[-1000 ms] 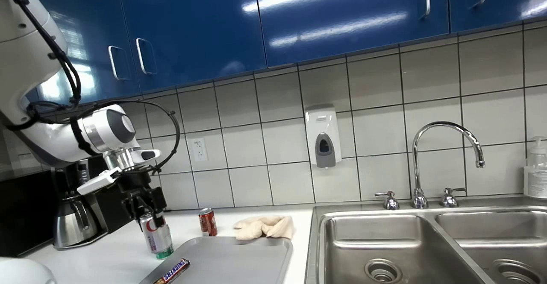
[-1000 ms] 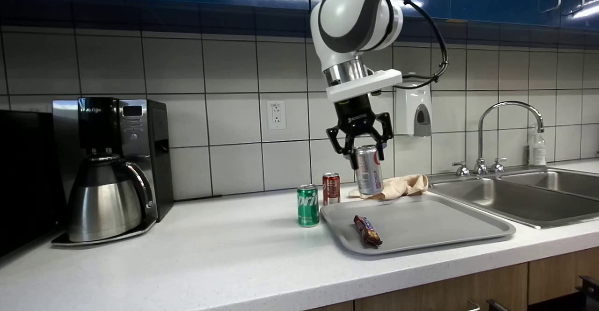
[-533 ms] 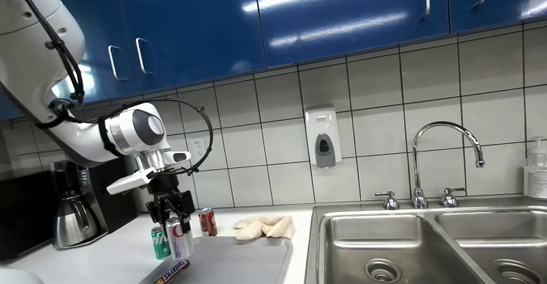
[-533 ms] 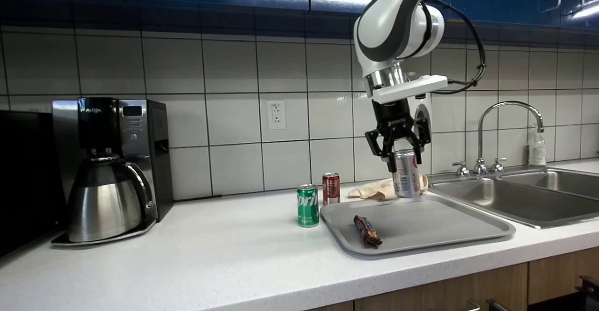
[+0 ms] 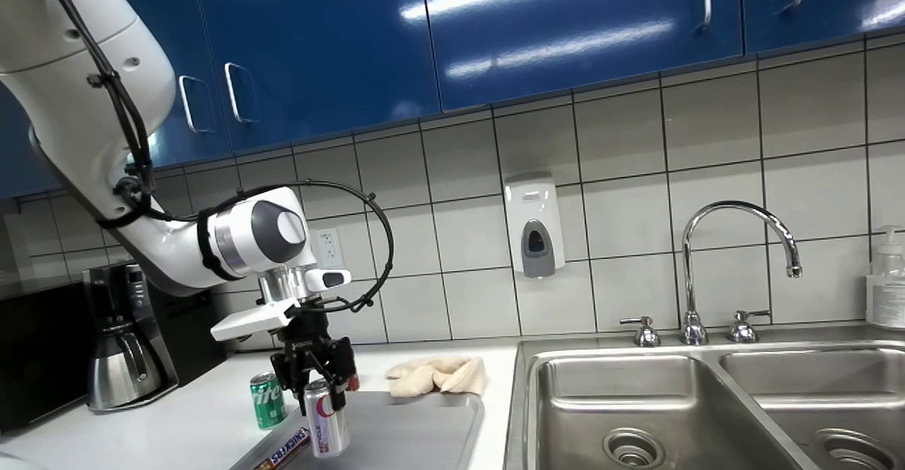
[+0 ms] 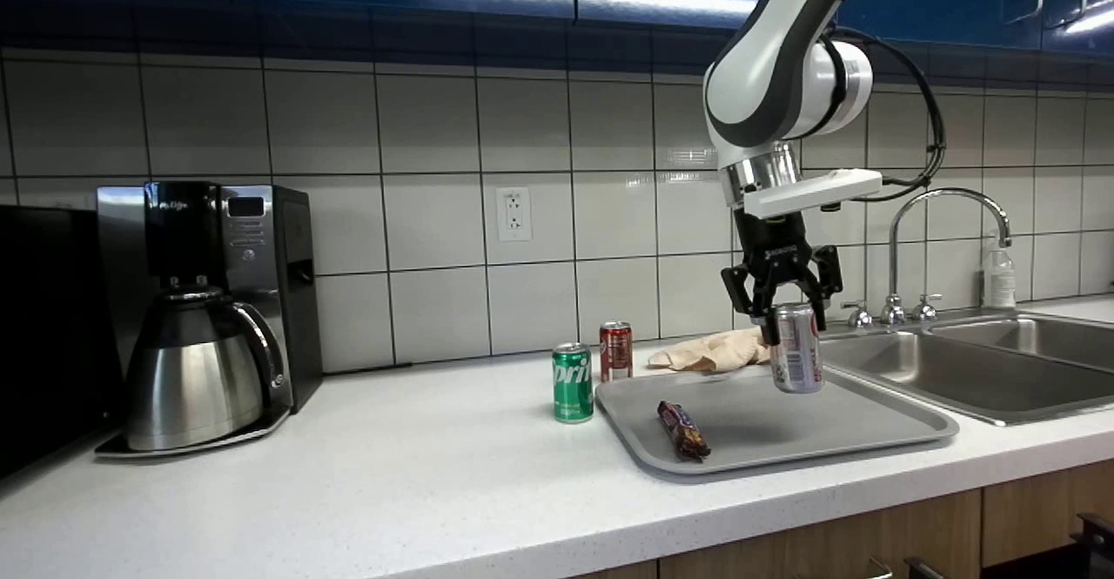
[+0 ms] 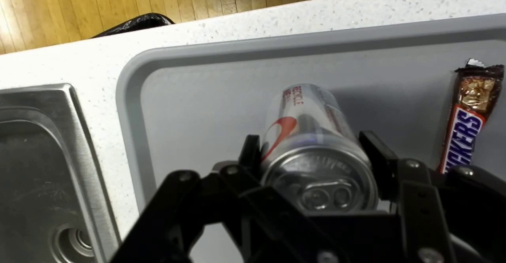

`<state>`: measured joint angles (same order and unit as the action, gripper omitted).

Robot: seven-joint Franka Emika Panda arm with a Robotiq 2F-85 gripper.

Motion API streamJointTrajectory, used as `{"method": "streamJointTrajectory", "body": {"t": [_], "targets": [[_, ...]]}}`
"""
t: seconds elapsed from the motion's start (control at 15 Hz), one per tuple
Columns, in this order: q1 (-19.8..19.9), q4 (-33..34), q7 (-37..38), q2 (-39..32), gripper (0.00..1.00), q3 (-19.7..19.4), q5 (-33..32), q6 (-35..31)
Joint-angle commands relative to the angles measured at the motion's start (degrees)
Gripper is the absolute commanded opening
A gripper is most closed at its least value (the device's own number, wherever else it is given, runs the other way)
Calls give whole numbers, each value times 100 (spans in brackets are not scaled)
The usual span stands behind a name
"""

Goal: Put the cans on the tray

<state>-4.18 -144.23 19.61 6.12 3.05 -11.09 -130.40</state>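
Gripper (image 6: 795,322) sits closest in the wrist view, its two black fingers (image 7: 250,154) closed against opposite sides of the silver drink can (image 6: 797,360), just below the lid, and holding it. The can, marked in red, hangs lid up and slightly tilted over the tray (image 6: 879,409), between the Snickers bar (image 6: 683,429) and the tray's edge beside the double steel sink (image 5: 608,378); in an exterior view its base looks clear of the tray.

The Snickers bar lies aslant near the tray's front corner away from the sink and takes up part of that end. Just past the tray's edge there, the Sprite can (image 6: 573,383) stands upright on the worktop (image 6: 392,457). Farther back, the red drink can (image 6: 616,353) stands upright too, near the tray's back corner, before the tiled wall (image 6: 435,126). A tan cloth (image 5: 438,376) lies bunched at the tray's back edge.

The sink is set into the worktop near the opposite end of the tray, a chrome faucet (image 5: 689,272) rising at its back rim. Well apart from the cans, by the worktop's back edge on the side away from the sink, stands a coffee maker (image 6: 248,274) with a steel carafe (image 6: 198,387) on its base. A soap dispenser (image 5: 535,226) and a power outlet (image 6: 514,214) are fixed to the tiled wall under blue cabinets (image 5: 318,46).
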Motion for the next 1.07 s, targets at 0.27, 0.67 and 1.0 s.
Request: {"method": "streamJointTrajectory", "body": {"t": [0.27,0.67,1.0], "targets": [[125,-96,-370,-373,40,-24,-13,-840],[105,-81,-460,-742,40,-76,-5,-1278],[83,-84,-574,-866,40,-106,65,-1455]]}}
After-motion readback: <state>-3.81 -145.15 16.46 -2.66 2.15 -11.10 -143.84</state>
